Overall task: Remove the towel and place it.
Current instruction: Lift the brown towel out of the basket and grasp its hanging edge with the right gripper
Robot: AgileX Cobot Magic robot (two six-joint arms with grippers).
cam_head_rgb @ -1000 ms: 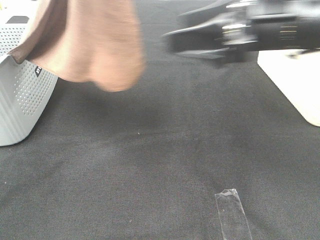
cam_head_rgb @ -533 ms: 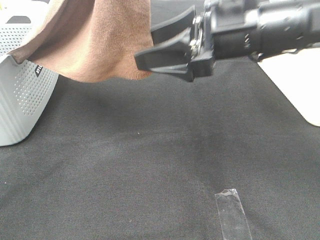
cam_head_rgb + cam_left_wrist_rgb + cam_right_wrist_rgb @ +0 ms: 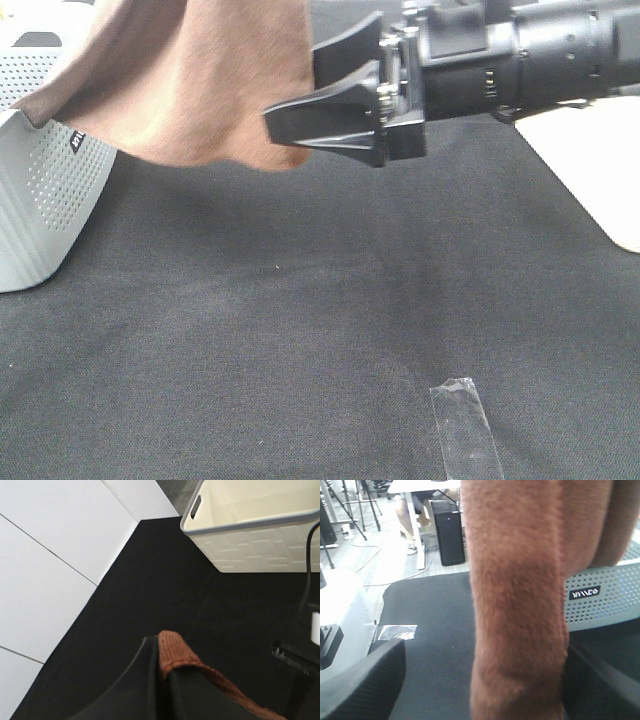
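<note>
Black cloth (image 3: 300, 330) fills most of the high view. There we see the towel (image 3: 200, 80) hanging at eleven o'clock. Its brown pile trails over the rim of the grey basket (image 3: 40, 200) at nine o'clock, and its lower edge is clear of the cloth. A cream bin (image 3: 590, 180) sits at three o'clock. The right gripper (image 3: 293, 88) reaches in from two o'clock, its jaws spread wide with the towel's hanging fold between them (we cannot tell whether either finger touches it). The left gripper (image 3: 161, 670), seen only from its own wrist, is pinched tight on a hemmed edge of the towel. A strip of clear tape (image 3: 465, 425) lies at five o'clock.
</note>
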